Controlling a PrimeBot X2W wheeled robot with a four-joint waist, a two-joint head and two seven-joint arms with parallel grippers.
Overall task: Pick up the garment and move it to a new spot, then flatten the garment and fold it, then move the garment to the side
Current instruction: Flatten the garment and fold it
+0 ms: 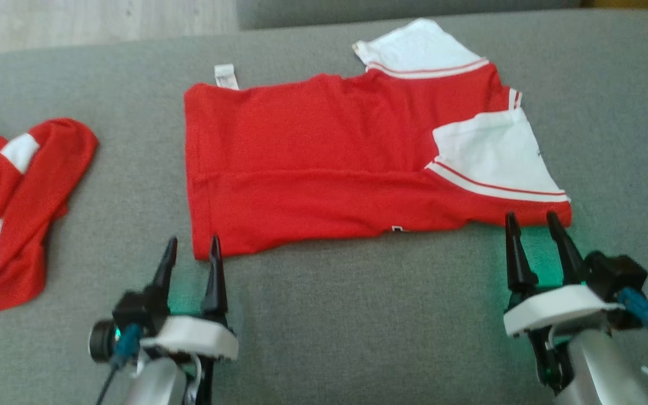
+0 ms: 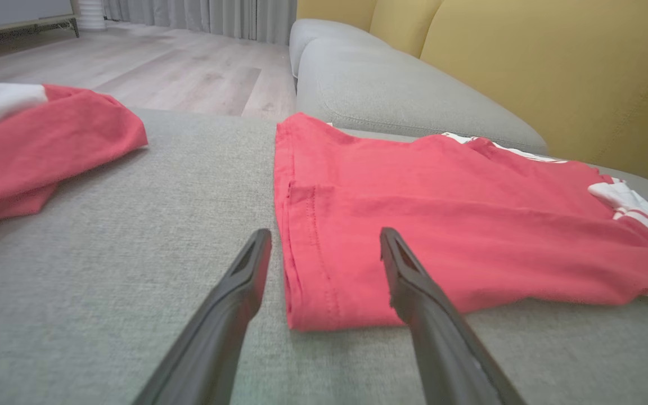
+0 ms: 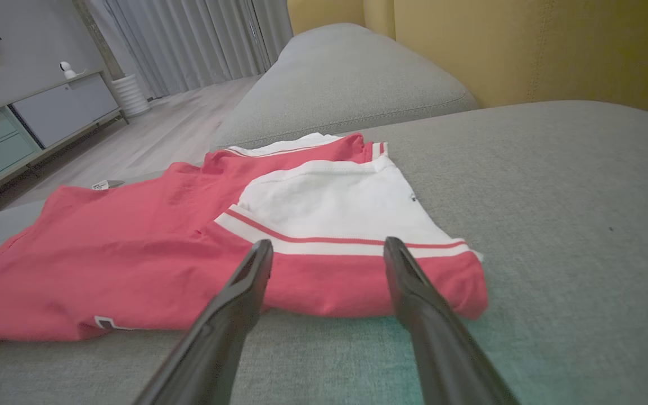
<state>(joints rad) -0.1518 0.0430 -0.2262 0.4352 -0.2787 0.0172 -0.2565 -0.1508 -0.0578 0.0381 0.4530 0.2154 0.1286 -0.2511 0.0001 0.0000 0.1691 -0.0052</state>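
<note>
Left gripper (image 1: 193,239) and right gripper (image 1: 531,214) both spread wide at the near edge of the shirt (image 1: 324,163), nothing held.

I see the red shirt with white sleeves lying flat on the grey sofa cushion (image 1: 358,315), hem to my left. My left gripper is at the near hem corner, one finger over cloth, the other over bare cushion. My right gripper points at the near edge just below the white sleeve. A second red-and-white garment (image 1: 14,208) lies crumpled well apart, far left.

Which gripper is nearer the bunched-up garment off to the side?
Left. The left gripper stands right of the bunched-up garment; the right gripper is at the flat shirt's far sleeve end.
</note>
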